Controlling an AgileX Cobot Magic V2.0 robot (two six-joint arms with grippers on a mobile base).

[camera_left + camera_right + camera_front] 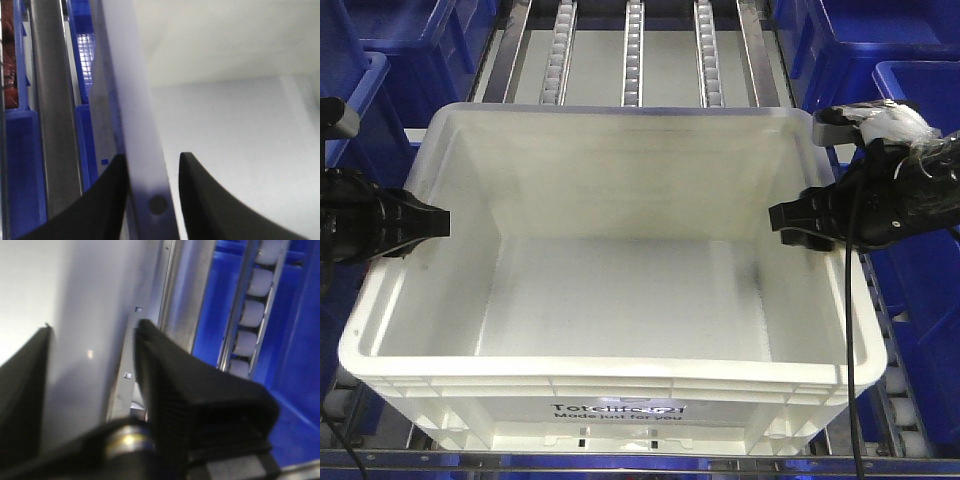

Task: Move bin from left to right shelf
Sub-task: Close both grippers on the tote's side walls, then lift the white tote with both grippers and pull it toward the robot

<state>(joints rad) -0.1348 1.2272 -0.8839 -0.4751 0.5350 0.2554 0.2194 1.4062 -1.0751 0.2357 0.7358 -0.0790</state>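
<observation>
Bin (pixel 610 372): white plastic, rectangular, thick rolled rim, ribbed front with black print; sits on the roller shelf (pixel 633 50), empty. Dark blue totes (pixel 910 100) crowd both sides. My left gripper (pixel 438 222) and my right gripper (pixel 782 222) each straddle a side wall, set narrow. I cannot tell whether they clamp.

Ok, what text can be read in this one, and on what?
"Totelife 521": front wall of the white bin, middle letters washed out by glare.
"Made just for you": the line below, small.
Wrist views: no text.
</observation>
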